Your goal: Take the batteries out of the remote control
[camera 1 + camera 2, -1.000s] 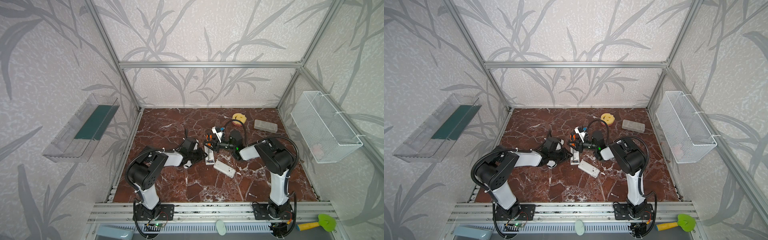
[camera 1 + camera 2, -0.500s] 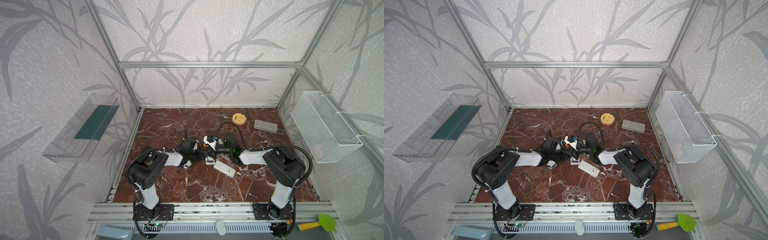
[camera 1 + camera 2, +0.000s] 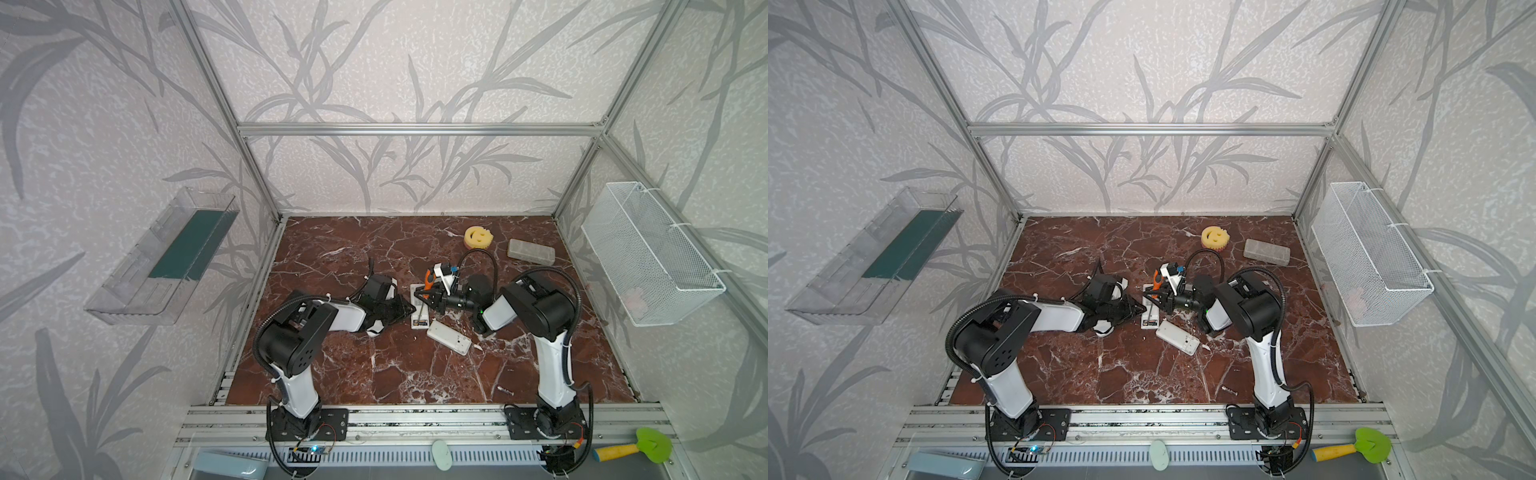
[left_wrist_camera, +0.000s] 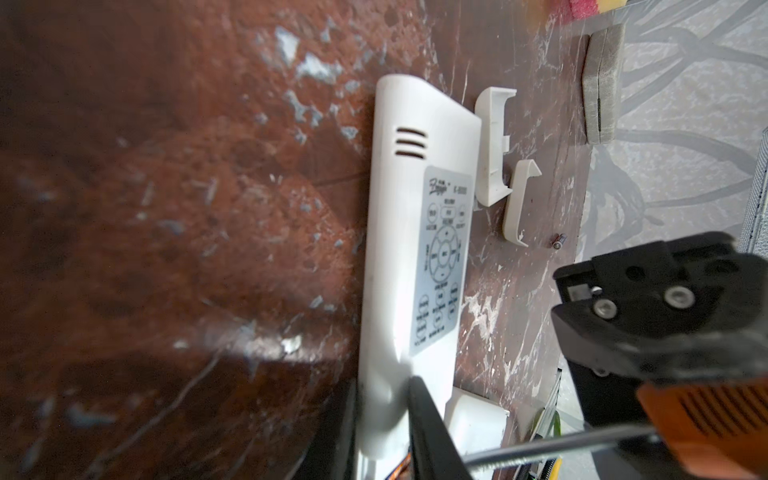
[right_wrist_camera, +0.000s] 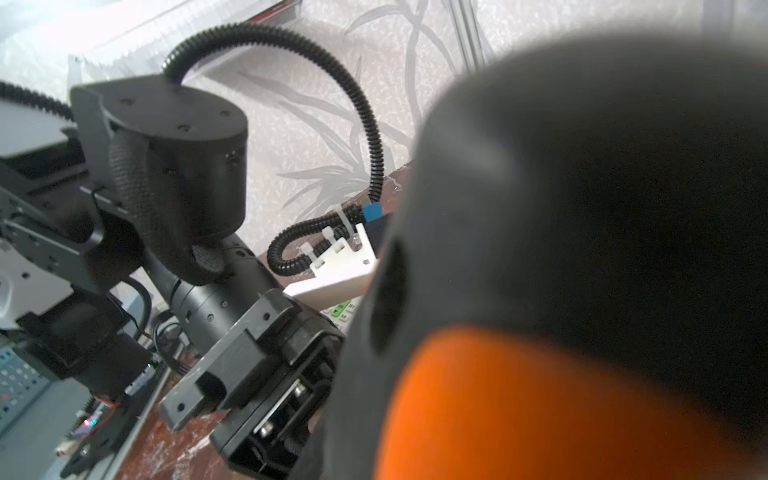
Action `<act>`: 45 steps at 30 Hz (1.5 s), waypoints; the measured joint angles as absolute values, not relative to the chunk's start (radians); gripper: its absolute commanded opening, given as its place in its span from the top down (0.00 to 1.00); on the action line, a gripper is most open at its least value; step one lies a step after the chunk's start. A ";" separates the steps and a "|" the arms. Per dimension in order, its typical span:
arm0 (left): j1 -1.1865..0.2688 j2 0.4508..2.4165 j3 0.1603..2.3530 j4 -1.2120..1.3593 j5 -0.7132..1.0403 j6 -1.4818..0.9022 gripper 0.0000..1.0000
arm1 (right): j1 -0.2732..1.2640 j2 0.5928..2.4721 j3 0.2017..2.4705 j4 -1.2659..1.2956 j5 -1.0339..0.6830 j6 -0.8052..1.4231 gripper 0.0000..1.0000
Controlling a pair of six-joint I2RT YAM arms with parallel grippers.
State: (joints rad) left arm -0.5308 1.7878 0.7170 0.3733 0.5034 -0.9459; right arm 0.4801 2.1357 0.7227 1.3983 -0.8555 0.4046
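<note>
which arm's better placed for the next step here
Right: the right gripper grips the orange-handled screwdriver, its shaft down over the remote, while the left gripper holds that remote steady.

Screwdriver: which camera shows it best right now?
Left wrist: the screwdriver is close and fairly clear, shaft and orange handle, though its tip is hidden. Both top views show its full length, tiny, in the right gripper. Right wrist shows only a blurred handle.

right end effector [image 3: 425,296], holding the screwdriver [image 3: 427,277], has swung back to the right.
</note>
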 measured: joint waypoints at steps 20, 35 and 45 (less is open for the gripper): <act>-0.532 1.794 0.717 0.389 0.503 -0.946 0.77 | 0.445 2.174 0.765 1.384 -0.911 0.719 1.00; -0.534 1.805 0.717 0.413 0.507 -0.947 0.77 | 0.443 2.155 0.766 1.375 -0.945 0.753 1.00; -0.535 1.820 0.717 0.444 0.519 -0.954 0.77 | 0.443 2.143 0.770 1.374 -0.968 0.771 1.00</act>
